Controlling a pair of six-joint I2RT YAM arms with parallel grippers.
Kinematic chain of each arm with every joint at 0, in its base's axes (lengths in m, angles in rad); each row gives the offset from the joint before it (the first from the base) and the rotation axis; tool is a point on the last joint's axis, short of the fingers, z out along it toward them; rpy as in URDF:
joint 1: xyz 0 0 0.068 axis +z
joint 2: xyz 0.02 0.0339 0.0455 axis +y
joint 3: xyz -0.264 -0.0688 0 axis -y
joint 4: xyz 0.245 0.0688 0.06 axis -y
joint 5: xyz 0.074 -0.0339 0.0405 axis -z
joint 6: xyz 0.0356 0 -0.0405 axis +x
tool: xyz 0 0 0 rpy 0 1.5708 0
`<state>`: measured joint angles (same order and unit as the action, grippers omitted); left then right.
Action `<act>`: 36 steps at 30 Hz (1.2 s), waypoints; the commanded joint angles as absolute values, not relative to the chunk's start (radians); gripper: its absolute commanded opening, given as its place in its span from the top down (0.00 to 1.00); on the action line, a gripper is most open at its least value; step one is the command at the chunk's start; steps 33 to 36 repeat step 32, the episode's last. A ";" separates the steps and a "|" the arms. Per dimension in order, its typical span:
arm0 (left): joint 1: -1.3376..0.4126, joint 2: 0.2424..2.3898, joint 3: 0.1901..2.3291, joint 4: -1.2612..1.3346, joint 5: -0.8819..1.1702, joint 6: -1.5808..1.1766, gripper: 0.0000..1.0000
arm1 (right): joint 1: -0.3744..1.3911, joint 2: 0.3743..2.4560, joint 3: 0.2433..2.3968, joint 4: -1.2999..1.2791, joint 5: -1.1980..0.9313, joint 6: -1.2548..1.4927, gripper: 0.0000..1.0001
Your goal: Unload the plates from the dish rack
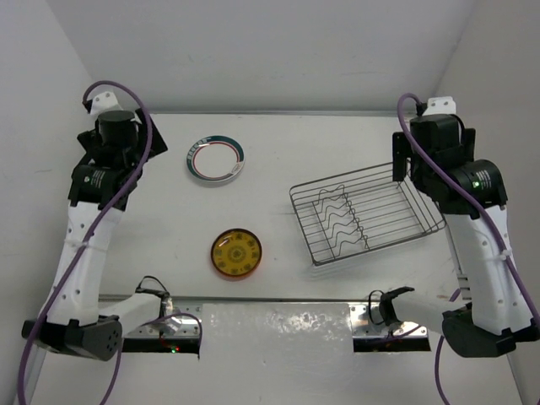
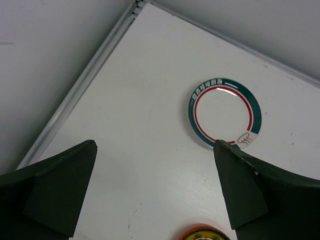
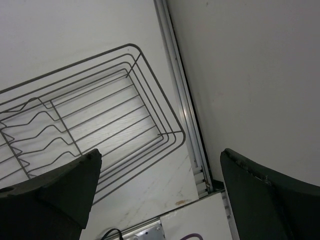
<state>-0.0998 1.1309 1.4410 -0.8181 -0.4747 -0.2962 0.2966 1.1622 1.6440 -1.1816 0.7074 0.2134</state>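
Note:
The silver wire dish rack (image 1: pixel 367 215) stands on the table at the right, with no plates in it; only its wavy dividers show. Its corner also shows in the right wrist view (image 3: pixel 167 107). A white plate with a teal-and-red rim (image 1: pixel 216 160) lies flat at the back centre-left, also in the left wrist view (image 2: pixel 224 114). An orange plate with a yellow dotted face (image 1: pixel 236 252) lies flat in the middle; its edge shows in the left wrist view (image 2: pixel 202 234). My left gripper (image 2: pixel 155 147) is open and empty, raised at the far left. My right gripper (image 3: pixel 160 155) is open and empty, raised beside the rack's right end.
White walls close the table at the back and both sides, with a metal rail (image 3: pixel 182 100) along the right edge. The arm bases and a metal strip (image 1: pixel 278 325) lie along the near edge.

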 commanded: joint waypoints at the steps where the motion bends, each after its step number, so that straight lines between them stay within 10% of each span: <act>1: -0.123 1.071 1.448 -0.816 -0.620 -0.316 0.00 | 0.293 1.132 1.733 -1.224 0.762 0.232 0.01; 36: -0.138 1.074 1.417 -0.851 -0.808 -0.410 0.00 | 0.295 1.100 1.704 -1.175 0.747 0.270 0.01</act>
